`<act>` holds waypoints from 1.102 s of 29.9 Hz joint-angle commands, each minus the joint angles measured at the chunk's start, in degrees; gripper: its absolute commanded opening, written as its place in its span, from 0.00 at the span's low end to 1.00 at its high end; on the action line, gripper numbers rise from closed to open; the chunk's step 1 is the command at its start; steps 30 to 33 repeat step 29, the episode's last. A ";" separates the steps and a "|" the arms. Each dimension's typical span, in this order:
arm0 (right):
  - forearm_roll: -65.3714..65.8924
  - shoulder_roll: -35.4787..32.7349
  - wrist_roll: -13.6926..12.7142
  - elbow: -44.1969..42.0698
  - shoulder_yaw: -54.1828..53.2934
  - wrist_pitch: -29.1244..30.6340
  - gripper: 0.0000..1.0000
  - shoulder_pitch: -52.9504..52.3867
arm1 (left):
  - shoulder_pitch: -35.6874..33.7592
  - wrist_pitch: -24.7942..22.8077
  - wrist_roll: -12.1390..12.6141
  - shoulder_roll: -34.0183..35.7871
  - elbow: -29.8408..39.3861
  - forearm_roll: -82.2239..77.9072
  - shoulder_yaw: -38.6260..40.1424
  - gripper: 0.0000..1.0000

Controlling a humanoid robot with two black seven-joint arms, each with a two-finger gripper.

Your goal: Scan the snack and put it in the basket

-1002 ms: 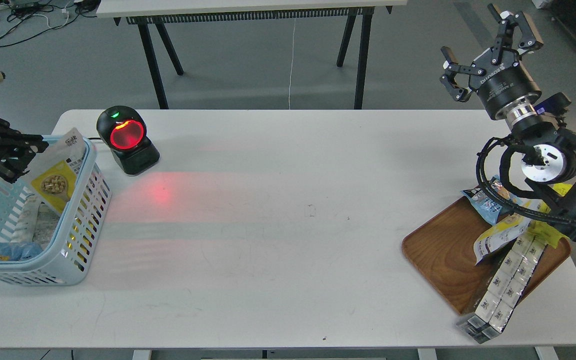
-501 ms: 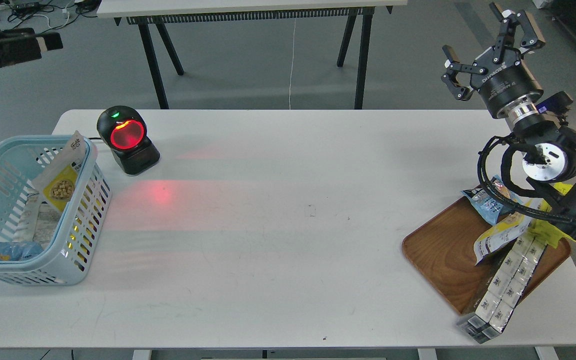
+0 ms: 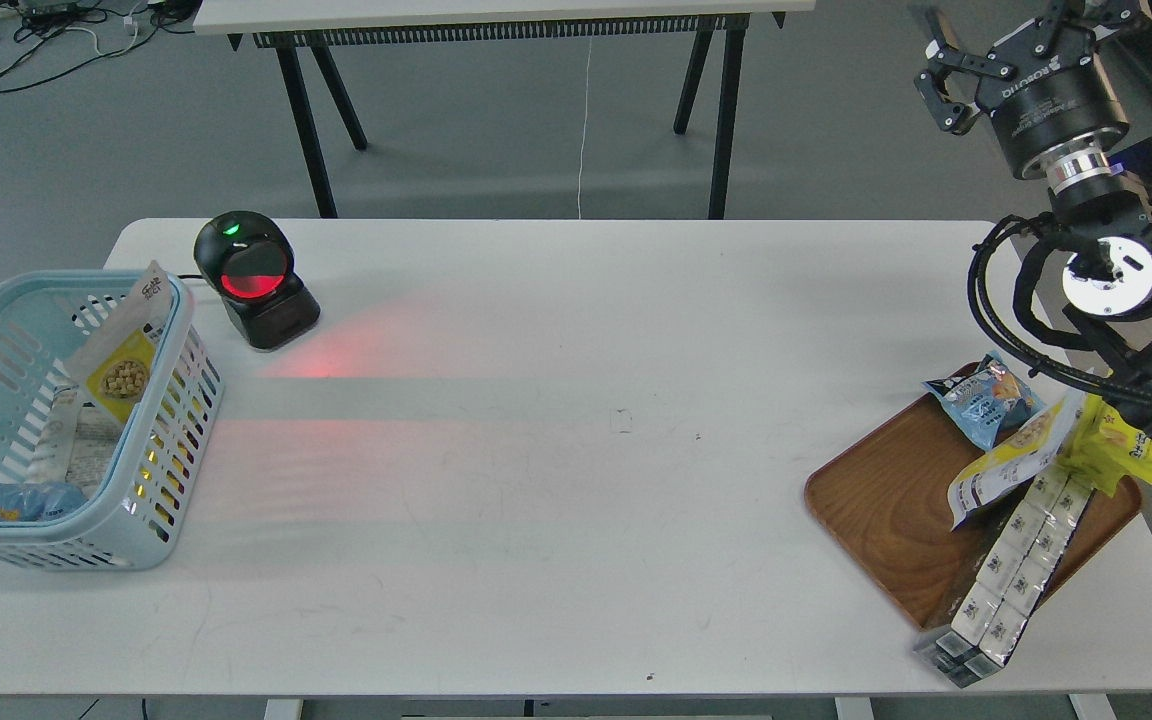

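Now out of view, the left arm has withdrawn, leaving the snack leaning upright inside the basket against its right wall, while the right gripper has risen toward the top edge, fingers spread wide and empty.

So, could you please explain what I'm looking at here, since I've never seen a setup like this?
This is one view from a humanoid robot's own head, looking down at a white table. The black arm at the upper right ends in the right gripper, open and holding nothing; the left arm is out of view. On the table's left stands the basket, with the snack leaning inside against its wall. Beside it is a scanner glowing red. On the right, a tray holds more snack packs.
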State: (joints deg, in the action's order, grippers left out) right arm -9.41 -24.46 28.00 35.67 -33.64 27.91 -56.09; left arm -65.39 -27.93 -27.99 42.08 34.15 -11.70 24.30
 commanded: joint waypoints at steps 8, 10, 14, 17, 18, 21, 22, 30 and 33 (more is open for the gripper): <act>-1.22 1.34 -1.01 -1.30 -7.74 0.09 0.98 0.37 | 0.79 -0.07 6.45 -16.58 -14.98 14.05 8.21 1.00; -1.66 3.35 -1.63 -3.05 -9.94 0.09 0.98 0.72 | 1.14 -0.07 7.24 -18.69 -16.13 17.13 8.74 1.00; -1.84 5.82 -2.07 -6.75 -11.27 0.09 0.99 1.16 | 4.74 -0.07 7.78 -22.12 -17.19 21.27 8.83 1.00; -1.84 5.91 -2.51 -6.84 -11.27 0.09 0.99 1.95 | 6.50 -0.07 7.78 -23.27 -17.19 23.03 8.92 1.00; -1.84 6.09 -2.68 -6.75 -11.27 0.09 0.99 2.21 | 7.03 -0.07 7.78 -23.45 -17.19 23.99 8.92 1.00; -1.84 7.14 -2.25 -7.10 -11.44 0.09 0.99 2.48 | 7.82 -0.07 7.78 -23.62 -17.19 27.16 8.92 1.00; -1.84 7.49 -2.25 -7.19 -11.27 0.09 0.99 2.48 | 8.17 -0.07 7.78 -23.71 -17.19 27.86 8.92 1.00; -1.66 8.02 -2.34 -6.58 -10.39 0.09 0.99 2.30 | 8.62 -0.07 7.34 -24.77 -16.75 28.13 8.92 1.00; -1.66 8.02 -2.34 -6.58 -10.39 0.09 0.99 2.30 | 8.62 -0.07 7.34 -24.77 -16.75 28.13 8.92 1.00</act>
